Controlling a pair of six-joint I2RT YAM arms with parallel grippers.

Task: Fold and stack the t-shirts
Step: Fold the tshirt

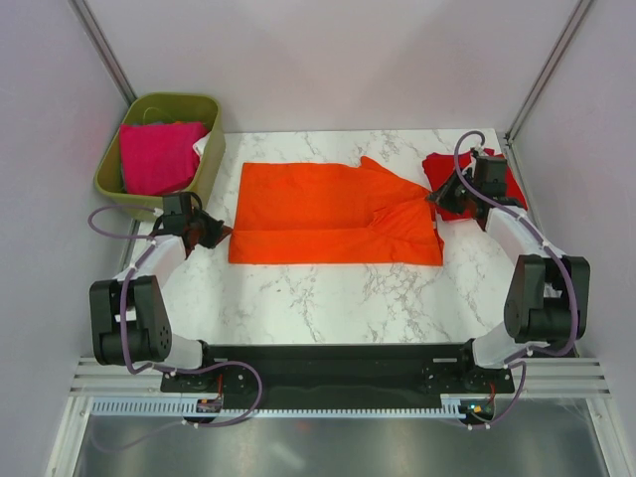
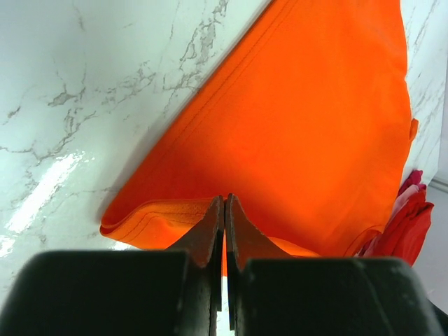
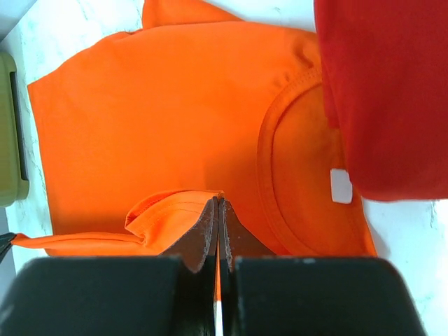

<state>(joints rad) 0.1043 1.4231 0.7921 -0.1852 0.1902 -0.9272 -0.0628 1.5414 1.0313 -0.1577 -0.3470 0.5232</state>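
Note:
The orange t-shirt (image 1: pixel 328 214) lies spread across the marble table, its collar toward the right. My left gripper (image 1: pixel 221 235) is shut on the shirt's left hem; in the left wrist view a fold of orange t-shirt (image 2: pixel 301 126) is pinched at the left gripper's (image 2: pixel 225 199) tips. My right gripper (image 1: pixel 434 199) is shut on a sleeve edge beside the collar, shown in the right wrist view as bunched orange t-shirt (image 3: pixel 161 119) at the right gripper's (image 3: pixel 219 201) tips. A red t-shirt (image 1: pixel 512 184) lies folded at the back right. A magenta t-shirt (image 1: pixel 154 157) sits in the bin.
The olive-green bin (image 1: pixel 109 177) stands off the table's back left corner, close behind my left gripper. The red t-shirt (image 3: pixel 385 91) lies right next to the orange collar. Grey walls and frame posts close in the back and sides. Bare marble (image 1: pixel 328 298) stretches in front of the shirt.

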